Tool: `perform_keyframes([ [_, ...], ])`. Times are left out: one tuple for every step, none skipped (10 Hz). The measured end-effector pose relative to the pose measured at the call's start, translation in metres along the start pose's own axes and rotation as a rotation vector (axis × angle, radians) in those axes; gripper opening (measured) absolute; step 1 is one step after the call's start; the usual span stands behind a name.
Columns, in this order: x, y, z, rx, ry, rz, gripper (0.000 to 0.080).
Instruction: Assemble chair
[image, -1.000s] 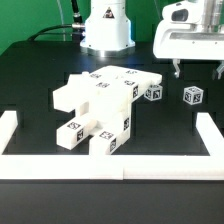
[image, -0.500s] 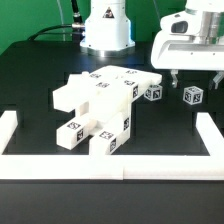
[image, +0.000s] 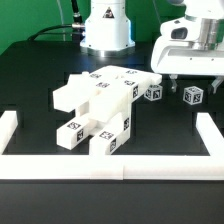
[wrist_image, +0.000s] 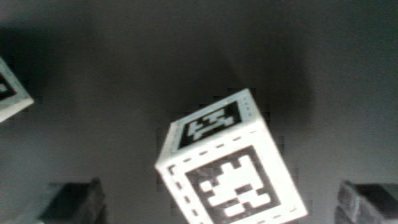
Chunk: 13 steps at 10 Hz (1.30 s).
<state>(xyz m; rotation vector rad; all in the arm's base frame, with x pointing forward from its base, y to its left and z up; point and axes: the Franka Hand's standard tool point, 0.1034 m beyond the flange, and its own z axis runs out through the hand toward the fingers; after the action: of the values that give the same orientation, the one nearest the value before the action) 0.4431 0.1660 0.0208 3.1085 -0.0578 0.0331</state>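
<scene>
Black fingers (wrist_image: 71, 205) are being held spread wide, with nothing pinched between them. They are being hung over a small white block (image: 192, 96) that is lying on the black tabletop (image: 40, 80), toward its far edge on the exterior view's right. In the wrist view the block's tagged faces are being shown between the two tips, turned a little against the line that joins them.

A second small block (image: 153, 92) is lying near, toward the exterior view's left, just beside an arm of the part-built chair (image: 100, 105). The chair is lying near the middle of the tabletop. A white border rail (image: 213, 135) is running along the tabletop's edge on the exterior view's right.

The step in hand is being judged as the reach for the first block. For this to be done well:
- The wrist is best turned until the fingers are facing two flat opposite sides squarely.
- The block is best kept centred while the fingers are being lowered straight down, so that neither tip is being set on its top.
- Closing is best held back until the tips are low beside the block, just clear of the tabletop.
- Care is being called for on the side of the second block, which is lying near the finger there.
</scene>
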Motion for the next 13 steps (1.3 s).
perform_keyframes([
  [-0.0007, 0.0001, 0.0008, -0.001, -0.002, 0.0, 0.0649],
  [-0.0017, -0.0001, 0.002, -0.002, -0.004, -0.002, 0.0649],
  [-0.0019, 0.0004, 0.0042, -0.003, -0.002, -0.002, 0.0649],
  [-0.0026, 0.0004, 0.0057, -0.004, -0.003, -0.003, 0.0649],
  [-0.0039, -0.0008, 0.0077, -0.004, -0.004, -0.006, 0.0649],
  [-0.0046, -0.0005, 0.0096, -0.006, -0.005, -0.007, 0.0524],
  [-0.0044, -0.0005, 0.0097, -0.006, -0.005, -0.007, 0.0386],
  [-0.0042, -0.0006, 0.0097, -0.006, -0.004, -0.008, 0.0286],
  [-0.0041, -0.0004, 0.0098, -0.006, -0.005, -0.009, 0.0286],
  [-0.0039, 0.0002, 0.0097, -0.006, -0.005, -0.012, 0.0287],
  [-0.003, 0.0019, 0.0095, -0.007, -0.004, -0.012, 0.0287],
  [-0.0028, 0.0027, 0.0092, -0.007, -0.004, -0.011, 0.0287],
  [-0.0021, 0.0023, 0.007, -0.005, -0.002, -0.01, 0.0287],
])
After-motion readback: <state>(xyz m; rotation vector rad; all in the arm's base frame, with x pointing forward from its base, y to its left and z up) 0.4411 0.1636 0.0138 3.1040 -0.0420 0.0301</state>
